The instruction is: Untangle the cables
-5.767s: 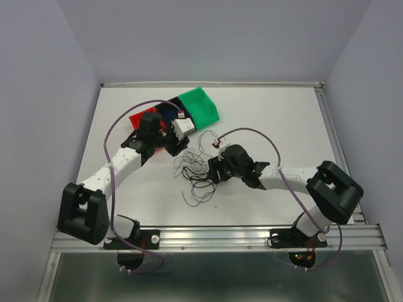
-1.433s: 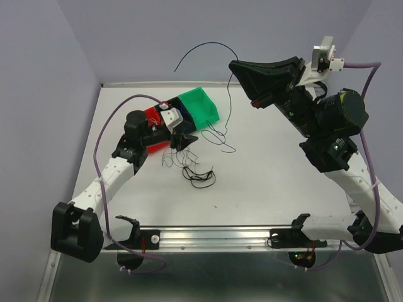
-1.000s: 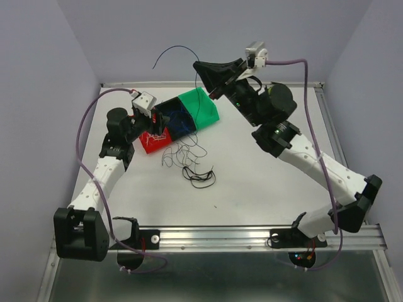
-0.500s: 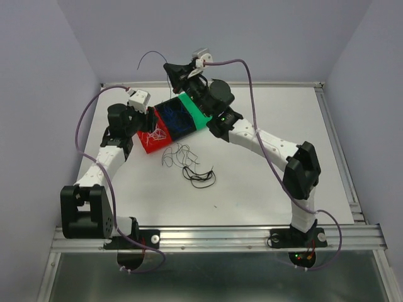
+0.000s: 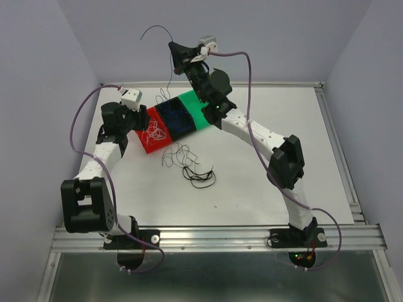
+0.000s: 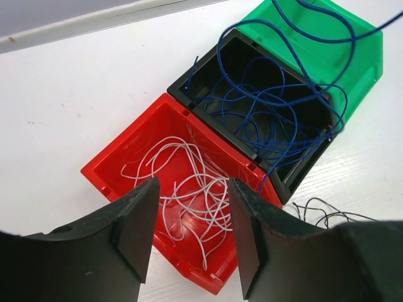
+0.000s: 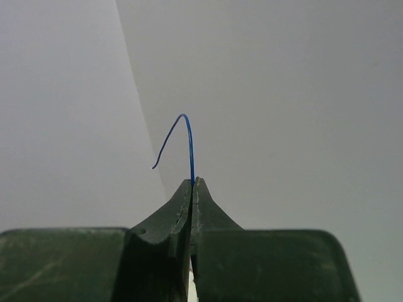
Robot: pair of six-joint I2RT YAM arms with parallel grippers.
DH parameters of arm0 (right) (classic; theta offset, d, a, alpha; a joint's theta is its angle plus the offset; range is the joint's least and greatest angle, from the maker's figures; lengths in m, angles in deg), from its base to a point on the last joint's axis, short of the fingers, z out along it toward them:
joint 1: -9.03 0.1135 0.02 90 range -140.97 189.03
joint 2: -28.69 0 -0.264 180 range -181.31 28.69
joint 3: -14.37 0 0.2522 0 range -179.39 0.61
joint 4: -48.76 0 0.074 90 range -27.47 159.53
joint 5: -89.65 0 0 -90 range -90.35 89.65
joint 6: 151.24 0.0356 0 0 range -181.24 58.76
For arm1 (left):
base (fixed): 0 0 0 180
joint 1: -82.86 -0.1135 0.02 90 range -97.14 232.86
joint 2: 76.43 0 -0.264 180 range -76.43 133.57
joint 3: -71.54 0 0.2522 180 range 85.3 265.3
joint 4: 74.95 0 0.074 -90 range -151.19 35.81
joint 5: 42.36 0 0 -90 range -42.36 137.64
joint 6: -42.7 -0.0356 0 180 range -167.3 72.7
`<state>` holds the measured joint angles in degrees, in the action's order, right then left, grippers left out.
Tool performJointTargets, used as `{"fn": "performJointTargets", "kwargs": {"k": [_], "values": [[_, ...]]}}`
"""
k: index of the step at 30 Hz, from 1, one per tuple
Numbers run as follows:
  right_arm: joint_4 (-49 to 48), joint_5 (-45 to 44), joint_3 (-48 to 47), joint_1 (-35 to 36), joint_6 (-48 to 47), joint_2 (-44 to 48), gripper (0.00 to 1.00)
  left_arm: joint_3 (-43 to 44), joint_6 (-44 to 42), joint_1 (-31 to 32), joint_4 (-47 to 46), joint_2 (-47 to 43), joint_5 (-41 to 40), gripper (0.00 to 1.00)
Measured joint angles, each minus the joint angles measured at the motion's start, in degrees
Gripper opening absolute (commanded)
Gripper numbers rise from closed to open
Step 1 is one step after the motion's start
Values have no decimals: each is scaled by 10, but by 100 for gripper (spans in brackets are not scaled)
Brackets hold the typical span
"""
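Overhead view and close left-wrist view share the bins (image 5: 194,104); right-wrist view faces the wall (image 7: 283,94).

L arm (image 5: 104,157) reached fwd on its own side, elbow low, forearm rising to a bent wrist. L gripper (image 5: 138,118) (image 6: 189,233) pointed down and to the right, fingers (image 6: 135,229) apart w/ nothing between them. R arm (image 5: 252,132) stretched far fwd & across to the left, upper links climbing steeply. R gripper (image 5: 173,47) (image 7: 192,184) was up high, tip aimed up-left, jaws pressed tight on a thin blue wire (image 7: 189,135).
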<state>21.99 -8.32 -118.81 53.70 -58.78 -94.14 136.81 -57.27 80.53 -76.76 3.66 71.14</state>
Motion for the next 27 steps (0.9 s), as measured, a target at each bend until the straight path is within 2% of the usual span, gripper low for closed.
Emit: {"fn": "performJointTargets", "kwargs": {"k": [10,20,27], "values": [[-10,9,8,-21,8,-22,0,4,0,0,0,18,19,54],[-71,10,162,-27,34,-17,0,7,-1,0,1,20,27,54],[-104,7,229,-27,55,-21,1,7,-1,0,1,20,28,54]]}}
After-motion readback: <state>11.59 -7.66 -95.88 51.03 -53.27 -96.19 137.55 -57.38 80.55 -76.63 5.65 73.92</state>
